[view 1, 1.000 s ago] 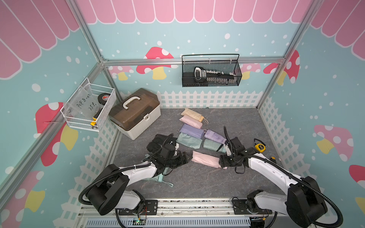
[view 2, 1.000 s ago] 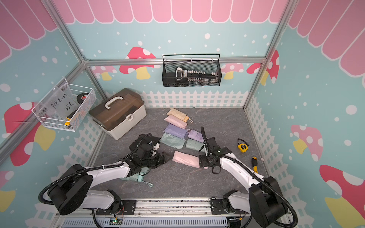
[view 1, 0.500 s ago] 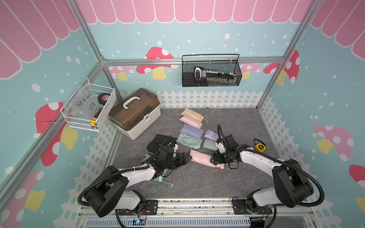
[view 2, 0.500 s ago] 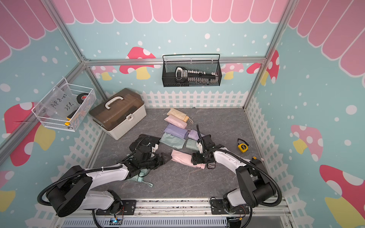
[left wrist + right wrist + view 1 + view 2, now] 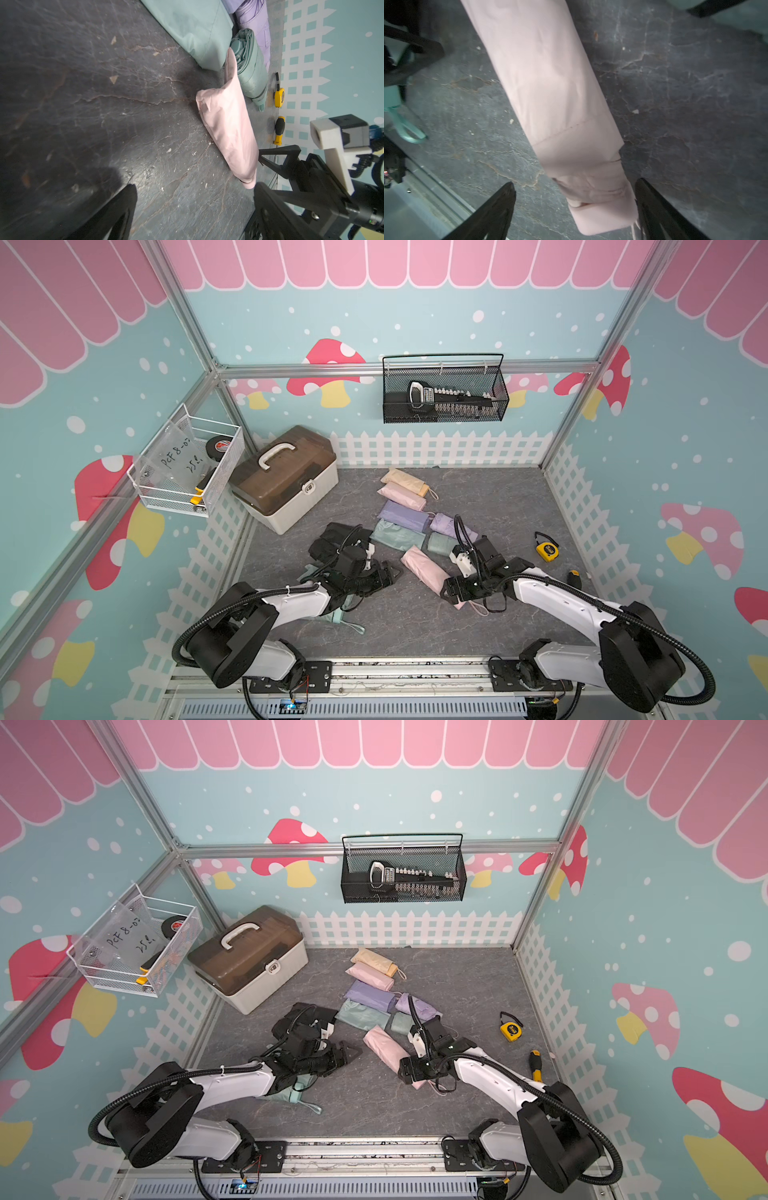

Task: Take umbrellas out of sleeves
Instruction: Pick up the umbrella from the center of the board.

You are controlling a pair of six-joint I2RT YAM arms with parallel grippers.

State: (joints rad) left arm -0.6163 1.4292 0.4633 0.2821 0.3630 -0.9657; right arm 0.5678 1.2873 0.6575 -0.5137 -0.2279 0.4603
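In a top view, the plump pale-pink fabric sleeve (image 5: 426, 572) lies slanted on the grey marbled tabletop (image 5: 498, 497). My right fingers (image 5: 445, 591) stand spread at the sleeve's near end. My left fingers (image 5: 390, 571) are spread too, with nothing in them. They point at the sleeve from its other flank and do not touch it.

In the left wrist view, my left fingers (image 5: 116, 214) frame bare tabletop, with the sleeve (image 5: 226, 133) lying beyond their tips. The sleeve's far end touches a rolled mint-green pleated umbrella (image 5: 249, 68). A flat mint-green pouch (image 5: 191, 27) sits just beside that end. My other arm's black fingers (image 5: 280, 158) stand at the sleeve's near end.

In the right wrist view, the sleeve's hemmed end (image 5: 602, 203) lies between my right fingers (image 5: 654, 207). It is close against one finger, with a clear gap to the other. They are released around it, not pinching.
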